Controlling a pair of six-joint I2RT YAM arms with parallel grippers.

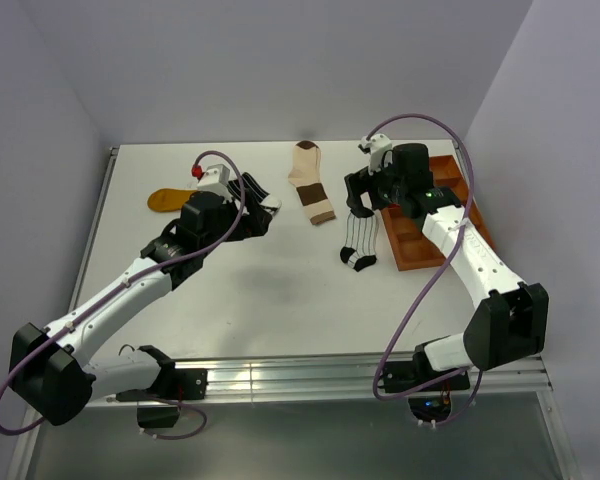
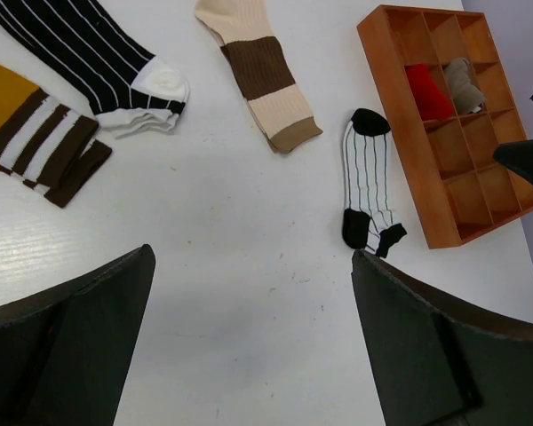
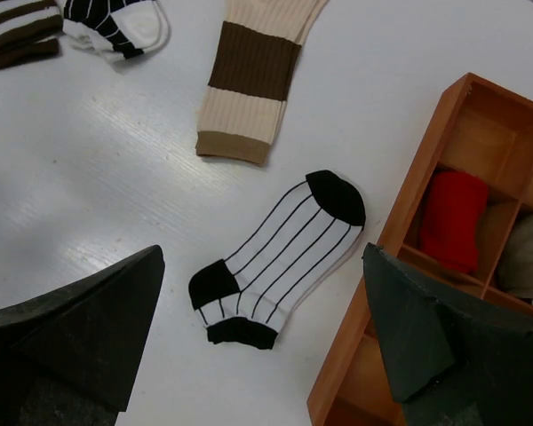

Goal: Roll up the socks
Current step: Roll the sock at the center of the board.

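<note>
Several socks lie flat on the white table. The white sock with thin black stripes is beside the tray, under my open right gripper, which hovers over it without touching. A cream sock with brown bands lies further back. To the left lie a black sock with white stripes and a mustard-yellow sock. My left gripper is open above bare table and partly hides the black sock from above.
An orange-brown compartment tray stands at the table's right edge, right beside the striped sock. A red roll and a grey roll sit in its compartments. Walls close in on both sides.
</note>
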